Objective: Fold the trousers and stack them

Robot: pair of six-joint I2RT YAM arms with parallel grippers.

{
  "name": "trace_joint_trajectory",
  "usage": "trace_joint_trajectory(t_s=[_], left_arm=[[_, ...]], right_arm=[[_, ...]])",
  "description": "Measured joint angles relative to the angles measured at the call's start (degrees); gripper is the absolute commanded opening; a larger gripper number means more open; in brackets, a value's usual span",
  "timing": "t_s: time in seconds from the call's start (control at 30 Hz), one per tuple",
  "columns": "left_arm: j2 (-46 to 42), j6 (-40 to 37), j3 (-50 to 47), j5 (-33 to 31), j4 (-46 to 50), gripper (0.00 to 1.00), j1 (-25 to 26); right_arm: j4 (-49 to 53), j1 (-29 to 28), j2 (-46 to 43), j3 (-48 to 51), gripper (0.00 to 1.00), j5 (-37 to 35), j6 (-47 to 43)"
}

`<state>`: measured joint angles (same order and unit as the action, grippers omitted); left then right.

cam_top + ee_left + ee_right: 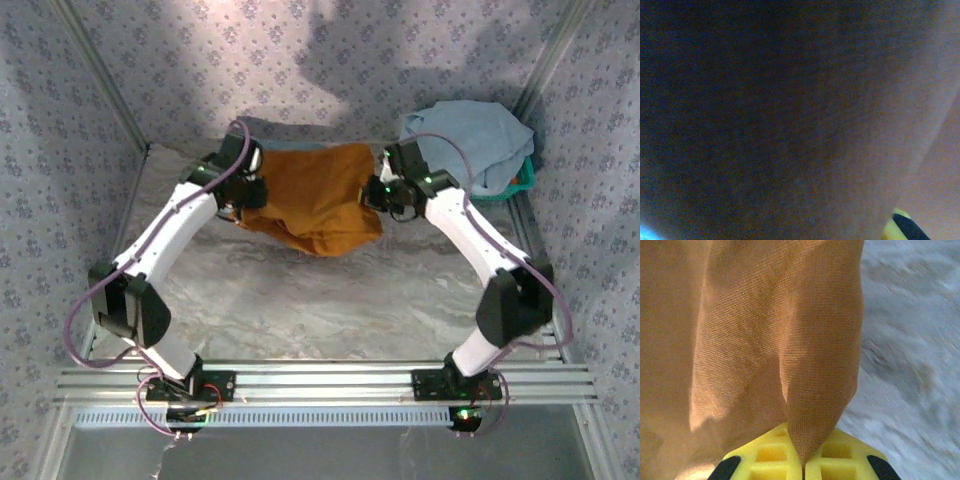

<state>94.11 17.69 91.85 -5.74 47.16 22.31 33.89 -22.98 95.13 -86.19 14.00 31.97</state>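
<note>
Right jaws pinch trousers (pixel 790 340) corner, left jaws grip other edge. Stretched between arms above surface (pixel 300 310), prob to flatten b4 folding.

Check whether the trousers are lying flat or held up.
Held up: the trousers sag between the left gripper and right gripper, and the right wrist view shows an edge pinched in its yellow fingers.
</note>
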Motion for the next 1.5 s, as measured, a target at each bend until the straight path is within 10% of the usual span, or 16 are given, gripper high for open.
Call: trace_joint_trajectory(t_s=[0.53,0.9,1.23,1.5], left_arm=[[31.8,-11.3,30.3,7.0,-4.8,0.00,-17.0],[45.1,-13.7,44.8,13.6,1.6,0.00,-20.3],[48.5,-13.5,45.5,17.7,-0.4,0.99,-24.0],[45.7,-14.0,40.4,15.4,-1.0,1.00,-24.8]], right_arm=[[4.2,-1.0,45.7,-54.1,0.00,2.4,0.3],[4.8,-0.3,53.7,-58.9,0.00,5.2,2.6],[5.8,2.0,56.9,-59.6,0.48,8.4,4.3],[7.5,2.0,51.2,-52.3,0.56,5.7,1.3]])
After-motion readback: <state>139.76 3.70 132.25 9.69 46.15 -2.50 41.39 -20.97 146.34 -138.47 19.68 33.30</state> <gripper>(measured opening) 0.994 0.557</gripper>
